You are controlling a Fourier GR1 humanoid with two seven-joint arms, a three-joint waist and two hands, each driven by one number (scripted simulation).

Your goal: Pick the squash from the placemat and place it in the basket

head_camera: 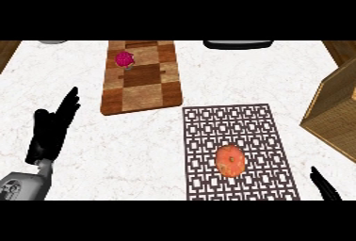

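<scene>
An orange squash (230,160) lies on the dark patterned placemat (236,123), toward its lower middle. The woven basket (338,111) stands at the right edge, partly cut off by the frame. My left hand (52,130) rests open at the left, fingers straight and pointing up, far from the squash. Only the fingertips of my right hand (322,185) show at the lower right corner, just right of the placemat and lower right of the squash, straight and holding nothing.
A checkered wooden cutting board (142,87) lies at the upper middle with a pink cupcake (125,60) on its far end. A dark object (236,44) sits at the counter's back edge, and a grey one (52,42) at the back left.
</scene>
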